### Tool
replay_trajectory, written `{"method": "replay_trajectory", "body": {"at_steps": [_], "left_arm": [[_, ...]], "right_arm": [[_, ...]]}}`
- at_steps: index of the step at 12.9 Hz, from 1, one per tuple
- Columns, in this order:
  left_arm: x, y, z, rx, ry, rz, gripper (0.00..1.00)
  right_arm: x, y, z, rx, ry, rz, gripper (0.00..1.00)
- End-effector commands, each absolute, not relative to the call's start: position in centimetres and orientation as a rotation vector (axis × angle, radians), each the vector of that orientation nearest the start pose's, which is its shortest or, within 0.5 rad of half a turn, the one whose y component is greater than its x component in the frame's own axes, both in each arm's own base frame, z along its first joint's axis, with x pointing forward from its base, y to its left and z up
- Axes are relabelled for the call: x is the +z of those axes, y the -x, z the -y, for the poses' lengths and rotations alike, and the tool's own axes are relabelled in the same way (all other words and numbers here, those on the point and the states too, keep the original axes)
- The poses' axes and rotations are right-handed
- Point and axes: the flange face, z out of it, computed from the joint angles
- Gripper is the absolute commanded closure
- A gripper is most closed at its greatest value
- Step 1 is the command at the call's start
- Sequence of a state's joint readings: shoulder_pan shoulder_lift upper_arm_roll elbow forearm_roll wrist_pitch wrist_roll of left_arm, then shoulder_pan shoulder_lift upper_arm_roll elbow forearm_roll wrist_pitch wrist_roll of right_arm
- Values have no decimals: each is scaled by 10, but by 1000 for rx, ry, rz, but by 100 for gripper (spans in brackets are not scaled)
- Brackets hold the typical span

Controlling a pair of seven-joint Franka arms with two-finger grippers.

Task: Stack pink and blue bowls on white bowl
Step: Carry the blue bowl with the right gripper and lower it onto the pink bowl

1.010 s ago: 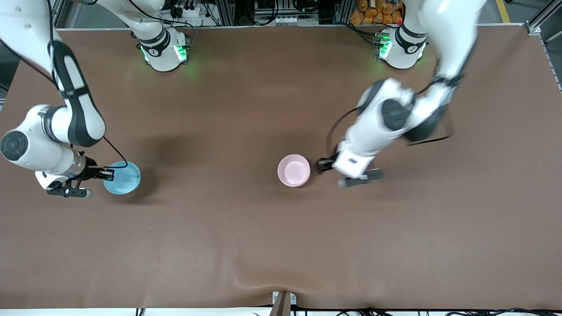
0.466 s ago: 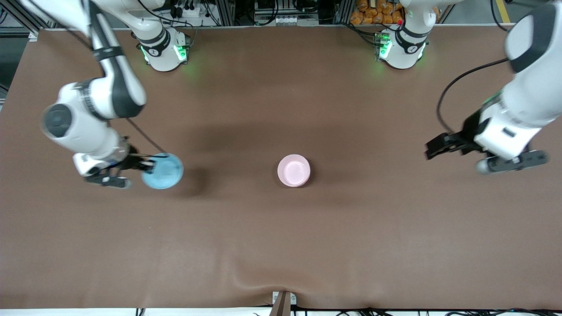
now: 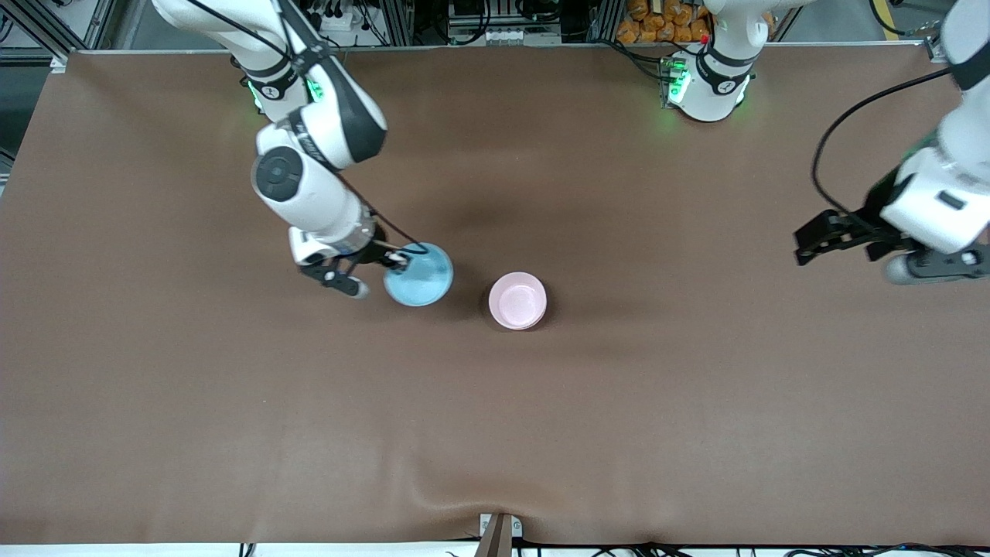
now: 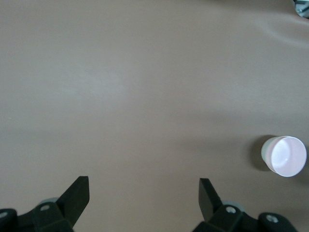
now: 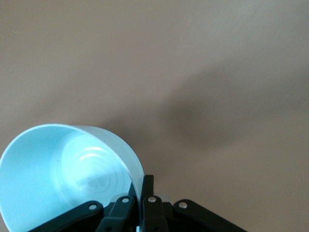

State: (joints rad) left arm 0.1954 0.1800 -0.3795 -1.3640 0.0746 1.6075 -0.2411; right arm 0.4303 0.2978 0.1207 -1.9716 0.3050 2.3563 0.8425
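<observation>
The light blue bowl (image 3: 418, 275) (image 5: 67, 174) hangs tilted over the table, and my right gripper (image 3: 397, 261) (image 5: 143, 186) is shut on its rim. Beside it, toward the left arm's end, the pink bowl (image 3: 517, 300) (image 4: 288, 155) stands upright mid-table. A whitish wall shows under its pink rim in the left wrist view. I cannot tell whether that is the white bowl, which does not show apart from it. My left gripper (image 3: 806, 244) (image 4: 145, 186) is open and holds nothing, up over the table's left-arm end.
The brown table mat (image 3: 495, 418) is wide and bare round the bowls. Both robot bases (image 3: 288, 93) (image 3: 708, 85) stand along the edge farthest from the front camera. A small metal clamp (image 3: 499, 532) sits at the nearest edge.
My right arm has carried the blue bowl from its own end of the table to just beside the pink bowl. My left arm has drawn back from the pink bowl to its own end.
</observation>
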Motion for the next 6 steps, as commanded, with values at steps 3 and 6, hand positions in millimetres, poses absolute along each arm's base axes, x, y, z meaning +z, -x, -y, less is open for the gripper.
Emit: {"method": "replay_trajectory", "body": {"at_steps": [3, 6], "left_arm": [[659, -542, 84, -129, 3107, 90, 0], [657, -513, 66, -66, 3136, 142, 0]], "right_arm": [[295, -532, -388, 127, 2603, -862, 100], [261, -522, -412, 44, 2596, -838, 100]]}}
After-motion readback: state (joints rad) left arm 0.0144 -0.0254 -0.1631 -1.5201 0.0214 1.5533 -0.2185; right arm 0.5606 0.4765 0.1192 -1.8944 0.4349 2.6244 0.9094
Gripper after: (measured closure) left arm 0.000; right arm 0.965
